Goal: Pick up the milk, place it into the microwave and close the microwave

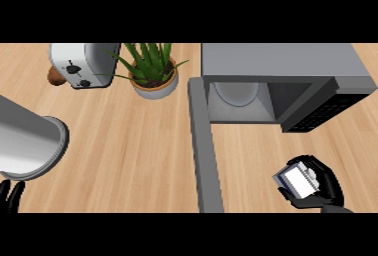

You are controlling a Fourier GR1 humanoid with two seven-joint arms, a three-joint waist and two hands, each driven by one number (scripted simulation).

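**Milk in hand, microwave open and waiting**

Head view: a pale wooden counter [133, 150] is filling the scene, seen from steeply above. At the far right the microwave [284, 62] is standing with its cavity exposed, and its door [205, 150] is swinging wide open, running edge-on toward the near edge of the counter. A round turntable plate [238, 92] is showing inside the cavity, with nothing on it that can be made out.

The right hand [325, 192] is sitting low at the right, near the counter's front edge, its fingers and thumb curling round the milk [297, 179], a small carton showing a pale face between them. The carton is well apart from the microwave's opening, to the right of the door.

The left hand [11, 196] is resting at the lower left edge, fingers up and straight, holding nothing.

A large metal pot [26, 142], a toaster [77, 65] and a potted plant [151, 70] are standing to the left, away from the work.

By my reading, the pickup is looking done. Carrying the milk into the cavity, letting go, and swinging the door shut are all waiting to be done.
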